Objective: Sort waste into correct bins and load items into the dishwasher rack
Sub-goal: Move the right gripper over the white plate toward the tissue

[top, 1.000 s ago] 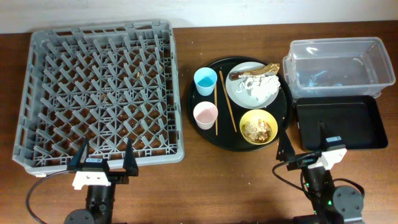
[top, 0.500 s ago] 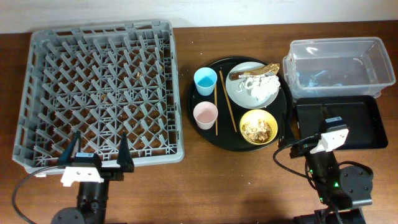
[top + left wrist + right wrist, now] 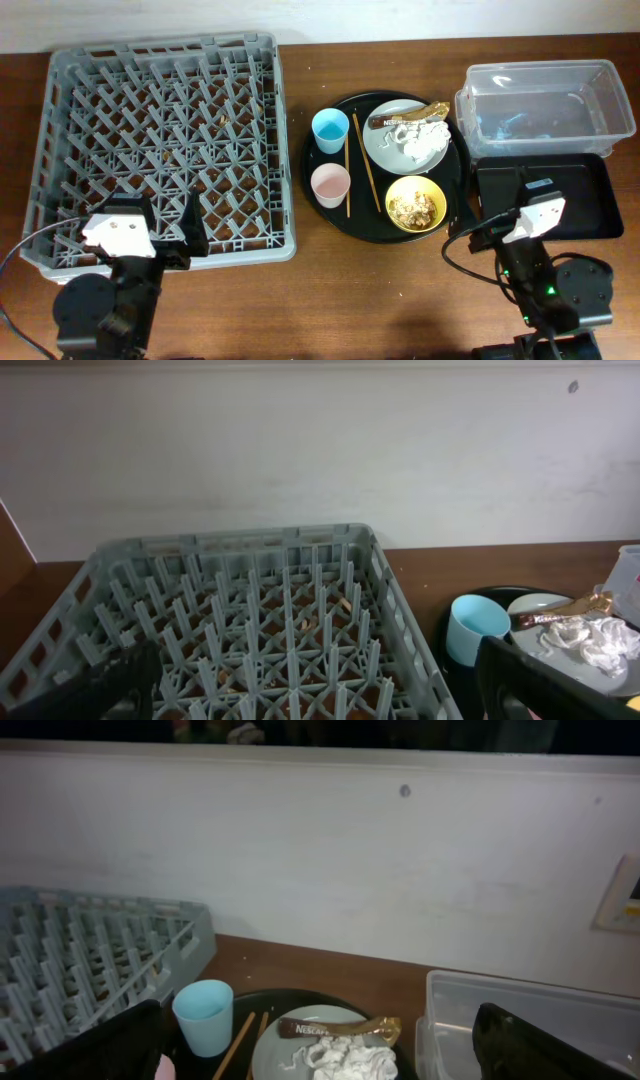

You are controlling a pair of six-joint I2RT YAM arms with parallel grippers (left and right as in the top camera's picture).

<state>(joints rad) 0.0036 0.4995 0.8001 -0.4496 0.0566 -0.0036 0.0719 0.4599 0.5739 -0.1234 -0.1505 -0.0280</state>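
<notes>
The grey dishwasher rack (image 3: 160,140) fills the left side. A round black tray (image 3: 312,160) holds the light blue cup (image 3: 330,130), pink cup (image 3: 330,184), chopsticks (image 3: 360,165), grey-green plate (image 3: 378,143) with white tissue (image 3: 420,140) and brown-gold wrapper (image 3: 410,114), and the yellow bowl (image 3: 416,204) with tan scraps. The clear tub (image 3: 545,100) and shallow black tray (image 3: 545,198) are at the right. My left gripper (image 3: 150,225) (image 3: 315,690) is open and empty over the rack's front edge. My right gripper (image 3: 500,210) (image 3: 320,1055) is open and empty by the black tray's left edge.
A white wall runs along the table's far edge (image 3: 320,460). The clear tub's bottom shows some small bluish reflections (image 3: 500,125). Small crumbs lie in the rack (image 3: 225,120). Bare wood shows between the rack and round tray (image 3: 292,210).
Both arms have risen from the front edge and moved forward. The left gripper now reaches over the rack's front edge. The right one has shifted toward the shallow black tray.
</notes>
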